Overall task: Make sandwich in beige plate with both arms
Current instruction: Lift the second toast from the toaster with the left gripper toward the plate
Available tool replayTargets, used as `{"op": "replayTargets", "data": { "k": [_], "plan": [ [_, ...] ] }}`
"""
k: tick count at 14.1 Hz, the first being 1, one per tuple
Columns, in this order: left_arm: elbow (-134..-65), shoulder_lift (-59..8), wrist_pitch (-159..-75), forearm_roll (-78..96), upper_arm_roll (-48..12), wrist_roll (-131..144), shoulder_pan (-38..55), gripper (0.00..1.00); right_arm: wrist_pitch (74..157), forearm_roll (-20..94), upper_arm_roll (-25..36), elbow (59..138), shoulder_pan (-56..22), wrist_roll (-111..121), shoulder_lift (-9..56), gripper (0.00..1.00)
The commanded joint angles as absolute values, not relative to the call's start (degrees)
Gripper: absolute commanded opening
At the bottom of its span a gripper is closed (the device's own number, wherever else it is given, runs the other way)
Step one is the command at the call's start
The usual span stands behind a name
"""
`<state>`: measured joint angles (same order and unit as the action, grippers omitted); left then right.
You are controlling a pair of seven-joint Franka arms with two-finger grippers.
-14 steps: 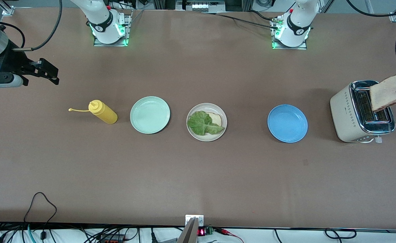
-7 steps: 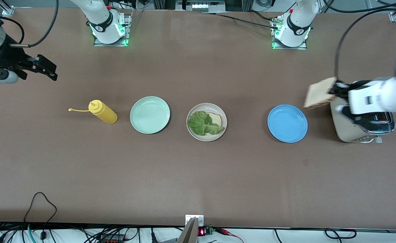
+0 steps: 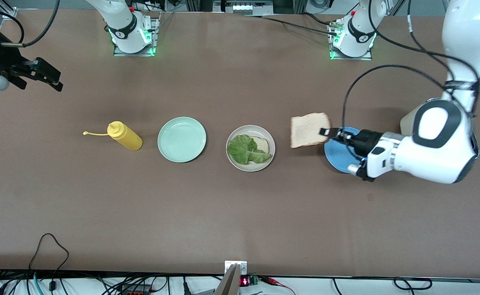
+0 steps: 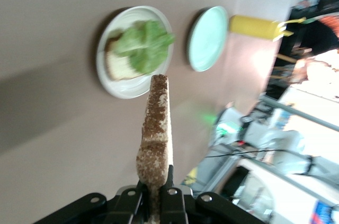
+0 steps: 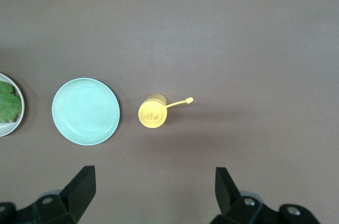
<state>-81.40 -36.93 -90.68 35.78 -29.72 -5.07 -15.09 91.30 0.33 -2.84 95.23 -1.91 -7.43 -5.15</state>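
Observation:
The beige plate [image 3: 269, 140] sits mid-table and holds one bread slice [image 3: 263, 144] with a green lettuce leaf [image 3: 245, 150] on it; it also shows in the left wrist view [image 4: 114, 84]. My left gripper [image 3: 326, 132] is shut on a second toast slice [image 3: 309, 129], held in the air between the blue plate [image 3: 337, 157] and the beige plate. The left wrist view shows this slice [image 4: 157, 128] edge-on between the fingers [image 4: 170, 179]. My right gripper [image 3: 50, 78] is open and empty, up at the right arm's end of the table.
A mint-green plate [image 3: 182, 139] and a yellow squeeze bottle [image 3: 125, 136] lie toward the right arm's end. A toaster [image 3: 406, 121] stands at the left arm's end, mostly hidden by the left arm.
My left gripper has carried the toast from over the toaster, past the blue plate, toward the beige plate. My right gripper has drifted a little farther from the plates.

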Motion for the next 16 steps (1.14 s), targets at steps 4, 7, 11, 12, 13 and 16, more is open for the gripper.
{"op": "replayTargets", "data": {
  "k": [4,7,11,12,13,16],
  "plan": [
    [-87.69,-40.17,-109.38,44.11,-29.79,-21.31,-8.8,0.0,92.29,1.41,-3.87,96.5,-0.97,-6.33,-6.42,1.0],
    [-94.11,-40.96,-118.45,51.04,-29.79,-33.19,-7.56,0.0,92.29,1.49,-3.87,96.33,-1.05,-6.42,-6.33,1.0],
    [-97.38,-42.79,-123.92,56.95,-29.79,-40.68,-6.06,0.02,91.67,1.14,-3.87,96.42,-1.32,-6.33,-6.59,1.0],
    [-97.47,-43.59,-124.01,56.95,-29.79,-41.91,-5.98,0.02,91.93,1.14,-3.87,96.33,-1.32,-6.15,-6.59,1.0],
    [-97.56,-44.81,-125.14,56.95,-29.79,-43.14,-5.54,0.01,92.11,1.23,-3.87,96.42,-1.32,-6.15,-6.59,1.0],
    [-98.0,-46.4,-129.19,57.39,-29.79,-44.91,-4.31,0.02,91.93,1.23,-3.87,96.42,-1.32,-6.15,-6.68,1.0]
  ]
}}
